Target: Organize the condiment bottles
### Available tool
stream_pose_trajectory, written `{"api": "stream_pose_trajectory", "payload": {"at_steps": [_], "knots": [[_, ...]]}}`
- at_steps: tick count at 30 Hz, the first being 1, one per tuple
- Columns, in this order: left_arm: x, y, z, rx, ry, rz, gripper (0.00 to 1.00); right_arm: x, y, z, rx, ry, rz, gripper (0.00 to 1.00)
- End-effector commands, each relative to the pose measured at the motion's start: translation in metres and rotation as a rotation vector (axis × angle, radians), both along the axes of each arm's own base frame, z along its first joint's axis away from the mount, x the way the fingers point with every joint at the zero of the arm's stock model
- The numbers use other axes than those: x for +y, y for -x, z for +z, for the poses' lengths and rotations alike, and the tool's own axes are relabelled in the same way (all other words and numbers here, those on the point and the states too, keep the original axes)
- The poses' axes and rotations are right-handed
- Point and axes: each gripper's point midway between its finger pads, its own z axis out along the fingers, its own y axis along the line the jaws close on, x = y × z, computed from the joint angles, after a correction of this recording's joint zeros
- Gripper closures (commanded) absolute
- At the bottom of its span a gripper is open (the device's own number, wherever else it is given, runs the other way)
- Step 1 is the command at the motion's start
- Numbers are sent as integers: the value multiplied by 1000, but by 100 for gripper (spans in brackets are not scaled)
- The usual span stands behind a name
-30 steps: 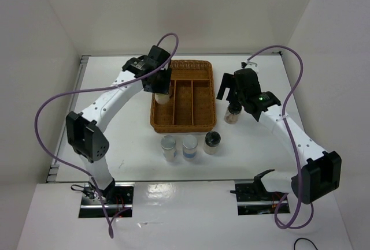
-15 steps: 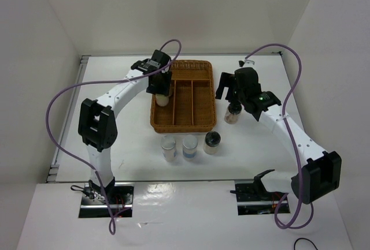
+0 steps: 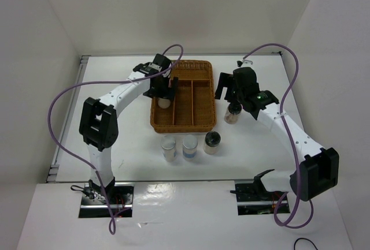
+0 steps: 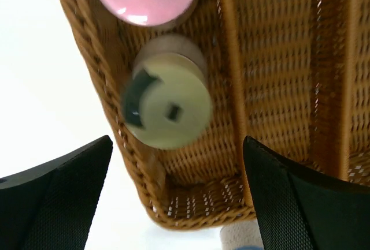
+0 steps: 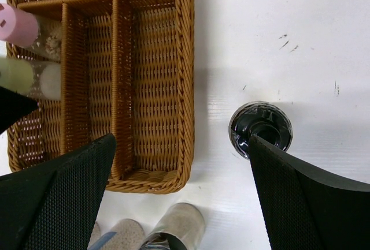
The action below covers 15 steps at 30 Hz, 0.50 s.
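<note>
A brown wicker divided tray (image 3: pixel 184 129) (image 4: pixel 196 211) (image 5: pixel 156 77) was seen lying on a white table (image 3: pixel 254 146) (image 4: pixel 46 88) (image 5: pixel 277 30), toward its far middle. The tray was set with its long sides running from far to near. It was divided by woven partitions into one crosswise compartment at the far end and three long compartments side by side nearer the front. Its rim was finished in a thicker braided edge, and its corners were rounded. A few small dark specks (image 5: pixel 287 41) were noted on the table surface to the right of the tray, well apart from it. The table was enclosed by plain white walls (image 3: pixel 173 13) at the left, back and right, and a pale strip (image 3: pixel 67 117) was laid along its left edge
</note>
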Motion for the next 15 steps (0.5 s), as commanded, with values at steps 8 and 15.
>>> {"api": "stream_pose_trajectory", "payload": {"at_steps": [8, 15], "knots": [[17, 102, 105, -56, 78, -46, 1, -7, -8, 18, -66, -14, -33, 1], [-1, 197, 109, 82, 229, -257, 1, -7, -6, 15, -61, -31, -32, 1]]}}
